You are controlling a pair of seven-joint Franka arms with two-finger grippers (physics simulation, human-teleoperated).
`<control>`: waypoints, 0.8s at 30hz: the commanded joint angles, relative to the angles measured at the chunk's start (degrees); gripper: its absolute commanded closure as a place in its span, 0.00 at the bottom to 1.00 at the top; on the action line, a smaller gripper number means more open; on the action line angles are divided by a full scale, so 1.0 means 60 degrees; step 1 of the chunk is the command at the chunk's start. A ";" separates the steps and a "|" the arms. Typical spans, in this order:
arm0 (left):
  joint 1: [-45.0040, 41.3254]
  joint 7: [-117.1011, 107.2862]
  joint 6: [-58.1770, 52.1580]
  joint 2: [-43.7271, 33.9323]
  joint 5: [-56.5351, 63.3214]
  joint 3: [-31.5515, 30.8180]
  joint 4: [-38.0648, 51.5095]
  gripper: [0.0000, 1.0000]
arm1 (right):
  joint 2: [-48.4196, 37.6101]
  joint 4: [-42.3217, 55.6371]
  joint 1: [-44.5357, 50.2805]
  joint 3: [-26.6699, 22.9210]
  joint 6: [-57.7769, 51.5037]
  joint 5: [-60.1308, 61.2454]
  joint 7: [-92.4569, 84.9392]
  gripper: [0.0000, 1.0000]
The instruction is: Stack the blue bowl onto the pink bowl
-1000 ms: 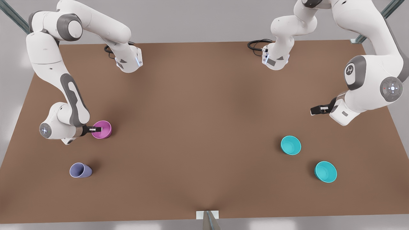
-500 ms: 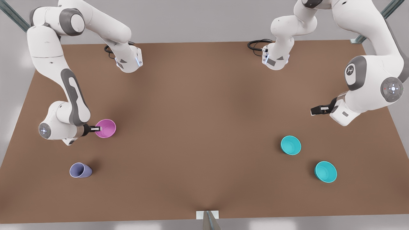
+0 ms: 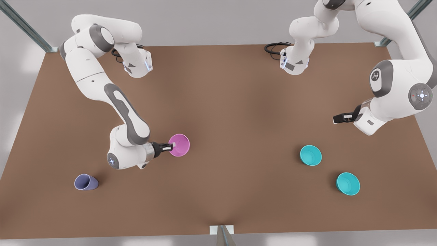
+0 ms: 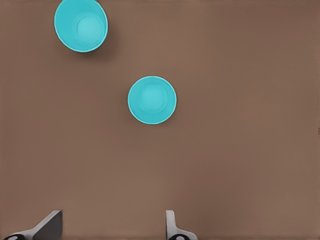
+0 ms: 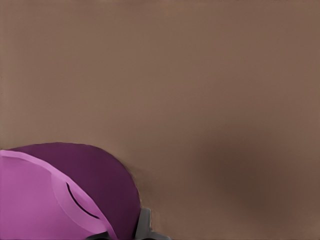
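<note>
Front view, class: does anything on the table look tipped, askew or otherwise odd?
Yes. The lavender cup stands upright near the front view's left edge. The pink bowl hangs tilted, pinched at its rim by the right gripper. Both teal bowls sit upright below the open left gripper.

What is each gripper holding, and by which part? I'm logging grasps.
The right gripper pinches the pink bowl by its rim. The left gripper waits open, holding nothing.

pink bowl (image 5: 55, 200) cut off by edge
</note>
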 commanded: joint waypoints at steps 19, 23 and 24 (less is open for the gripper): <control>-0.0042 -0.0191 -0.0511 -0.0024 -0.0039 -0.0061 0.0434 0.00 | 0.2020 0.2706 0.3534 -0.1093 0.2630 0.0008 0.5487 0.79; -0.0057 -0.0118 -0.0511 0.0005 0.0005 -0.0061 0.0434 0.00 | 0.2298 0.2809 0.3563 -0.1093 0.3011 0.0008 0.5473 0.79; -0.0042 -0.0075 -0.0511 0.0006 0.0005 -0.0061 0.0434 0.00 | 0.2313 0.2824 0.3622 -0.1107 0.3040 0.0008 0.5458 0.79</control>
